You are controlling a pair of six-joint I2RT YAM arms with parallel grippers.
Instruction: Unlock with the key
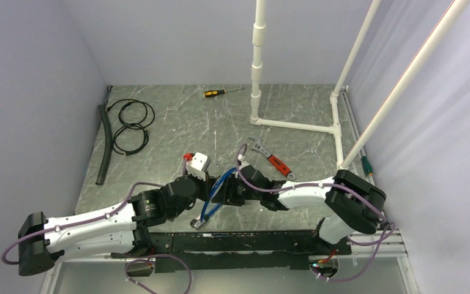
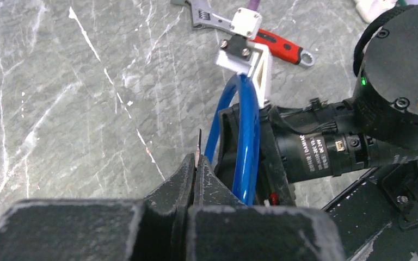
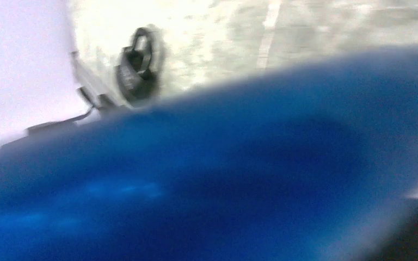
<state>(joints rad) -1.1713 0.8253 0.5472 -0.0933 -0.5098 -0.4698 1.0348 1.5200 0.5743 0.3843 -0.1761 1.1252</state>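
My left gripper (image 1: 207,185) (image 2: 197,161) is shut on a thin key (image 2: 198,144), whose blade sticks up from between the closed fingertips. A blue cable (image 1: 216,197) (image 2: 249,141) loops just to its right. It runs between the dark fingers (image 2: 226,142) of my right gripper (image 1: 227,195), which are opening. In the right wrist view the blurred blue cable (image 3: 223,163) fills the frame and hides the jaws. A dark padlock-shaped thing (image 3: 136,65) lies blurred beyond it. A metal end piece (image 1: 196,224) lies at the cable's near end.
A red-handled adjustable wrench (image 1: 272,160) (image 2: 261,38) lies just behind the grippers. A white pipe frame (image 1: 294,125) stands at the back right. A screwdriver (image 1: 215,93) lies at the back, with coiled black cables (image 1: 128,122) and a black hose (image 1: 103,144) at the left.
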